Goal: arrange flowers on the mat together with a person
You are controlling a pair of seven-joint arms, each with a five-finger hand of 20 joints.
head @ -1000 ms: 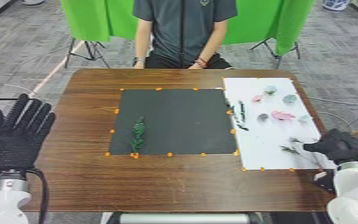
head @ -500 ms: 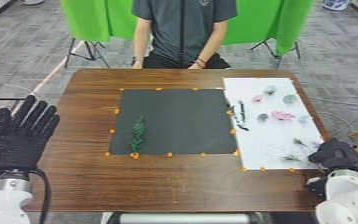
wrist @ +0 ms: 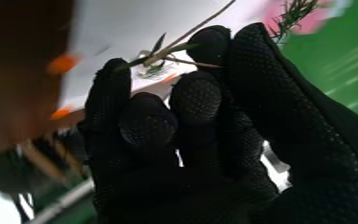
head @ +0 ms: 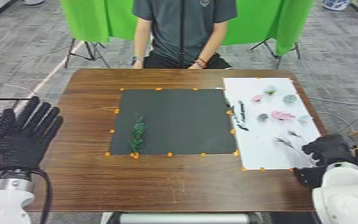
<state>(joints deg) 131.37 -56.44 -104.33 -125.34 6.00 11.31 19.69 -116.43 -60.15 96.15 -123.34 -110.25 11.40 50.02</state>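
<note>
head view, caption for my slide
Green sprig on the dark mat; right robot hand at the edge of the white sheet with pink flowers

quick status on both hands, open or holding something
Left hand: open, fingers straight.
Right hand: holding a sprig by its stem.

The table (head: 175, 185) is showing brown, grained wood with a soft gloss along its near edge. The dark mat (head: 174, 120) is looking smooth and matt; toward the table's right edge, the white sheet (head: 257, 132) is looking smooth, like paper. The left hand (head: 20, 147) and right hand (head: 329, 149) are wearing black cloth, rough with raised dots. Beyond the far edge, green cloth (head: 275, 21) is hanging in matt folds
</note>
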